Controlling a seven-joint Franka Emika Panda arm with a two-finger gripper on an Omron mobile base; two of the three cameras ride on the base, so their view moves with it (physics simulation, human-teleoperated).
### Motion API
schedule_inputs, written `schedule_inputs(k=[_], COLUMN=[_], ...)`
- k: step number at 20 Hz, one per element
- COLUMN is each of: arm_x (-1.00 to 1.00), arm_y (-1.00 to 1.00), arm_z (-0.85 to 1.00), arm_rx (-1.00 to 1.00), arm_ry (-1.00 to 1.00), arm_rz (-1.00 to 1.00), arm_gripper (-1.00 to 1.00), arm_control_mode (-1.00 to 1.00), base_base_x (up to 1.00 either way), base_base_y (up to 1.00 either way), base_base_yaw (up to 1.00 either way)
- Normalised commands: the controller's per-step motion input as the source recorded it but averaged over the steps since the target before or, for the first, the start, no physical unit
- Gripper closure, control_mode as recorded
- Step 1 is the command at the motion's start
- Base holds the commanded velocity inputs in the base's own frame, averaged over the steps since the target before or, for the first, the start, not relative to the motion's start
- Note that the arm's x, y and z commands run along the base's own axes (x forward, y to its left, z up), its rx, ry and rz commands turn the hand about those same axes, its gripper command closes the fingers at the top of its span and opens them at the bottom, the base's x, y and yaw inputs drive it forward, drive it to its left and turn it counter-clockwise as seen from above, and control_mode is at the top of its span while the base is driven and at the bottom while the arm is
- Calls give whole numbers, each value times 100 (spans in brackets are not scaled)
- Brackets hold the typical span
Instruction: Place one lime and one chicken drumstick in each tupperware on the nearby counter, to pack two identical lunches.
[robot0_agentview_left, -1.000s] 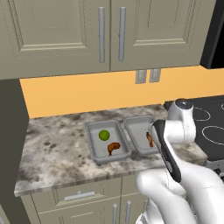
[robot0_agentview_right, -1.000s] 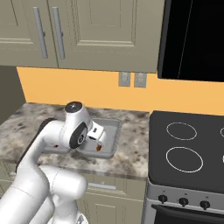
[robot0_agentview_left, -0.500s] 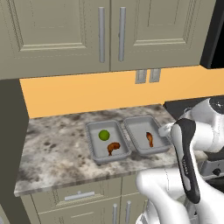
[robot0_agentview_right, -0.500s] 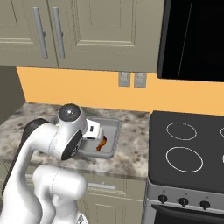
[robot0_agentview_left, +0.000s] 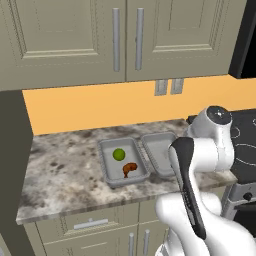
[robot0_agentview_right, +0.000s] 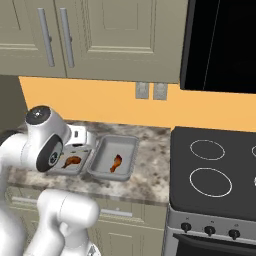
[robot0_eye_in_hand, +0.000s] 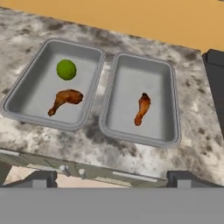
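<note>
Two grey tupperware trays sit side by side on the speckled counter (robot0_eye_in_hand: 192, 105). The left tupperware (robot0_eye_in_hand: 26, 94) (robot0_agentview_left: 107, 172) holds a green lime (robot0_eye_in_hand: 66, 69) (robot0_agentview_left: 118, 154) and a brown chicken drumstick (robot0_eye_in_hand: 65, 99) (robot0_agentview_left: 129, 169) (robot0_agentview_right: 72, 161). In the right tupperware (robot0_eye_in_hand: 173, 111) (robot0_agentview_right: 127, 155) lies one drumstick (robot0_eye_in_hand: 142, 108) (robot0_agentview_right: 116, 163) alone. My gripper (robot0_eye_in_hand: 111, 180) hangs open above the counter's front edge, looking down on both trays, with nothing between its fingers. The arm hides part of the right tray in the left base view.
A black stovetop (robot0_agentview_right: 215, 170) (robot0_eye_in_hand: 214, 74) adjoins the counter on the right. Beige wall cabinets with silver handles (robot0_agentview_left: 125, 40) hang above an orange backsplash with two outlets (robot0_agentview_right: 152, 91). Bare counter (robot0_agentview_left: 60, 170) stretches left of the trays.
The hand has drawn back and up from over the right tray, and the drumstick that was at its fingers now lies in that tray. The jaws stay open.
</note>
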Motion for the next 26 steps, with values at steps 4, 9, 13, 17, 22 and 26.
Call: schedule_inputs(k=[4,9,13,17,22,26], arm_x=[0,0,0,0,0,0], arm_y=[0,0,0,0,0,0], arm_z=[0,0,0,0,0,0], arm_rx=[0,0,0,0,0,0], arm_ry=[0,0,0,0,0,0], arm_rz=[0,0,0,0,0,0], arm_gripper=[-100,-100,-100,-100,-100,-100], arm_control_mode=[100,100,100,100,100,100], base_base_x=[-46,-100,-100,-100,-100,-100], base_base_y=[33,0,0,0,0,1], base_base_yaw=[0,0,0,0,0,0])
